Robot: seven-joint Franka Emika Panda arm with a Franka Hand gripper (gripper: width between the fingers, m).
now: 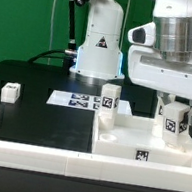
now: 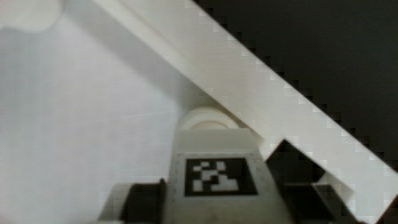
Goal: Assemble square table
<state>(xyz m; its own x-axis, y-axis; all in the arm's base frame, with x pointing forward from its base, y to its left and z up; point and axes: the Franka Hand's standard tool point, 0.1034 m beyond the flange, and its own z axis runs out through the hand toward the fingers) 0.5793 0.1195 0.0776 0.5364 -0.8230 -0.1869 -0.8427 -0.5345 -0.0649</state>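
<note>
border rail (image 1: pixel 33 155) runs across the front, nearest the exterior camera; reads as a stop to push parts against. behind it, on the exterior view's right, the square top (image 1: pixel 117 138) lies flat with its rim up, so the corner sockets face the arm. gripper (image 1: pixel 170 124) is clamped on one leg (image 1: pixel 172 115), held upright at the top's near corner on the exterior view's right. wrist view: fingers (image 2: pixel 143 200) sit either side of that leg (image 2: pixel 217 172), tag toward the camera, raised rim (image 2: pixel 267 90) running diagonally just beside it. my read: the leg is being lined up with, or turned into, that socket; can't tell if it's seated. second and third legs stand upright at the two far corners, look mounted. fourth leg (image 1: pixel 10 92) sits loose on the black table (image 1: pixel 36 79), well apart on the exterior view's left. marker board (image 1: pixel 78 100) lies flat near the arm base (image 1: pixel 100 46). no readable text or brand, only black-and-white tags on the legs, the top's front wall and the board.
</note>
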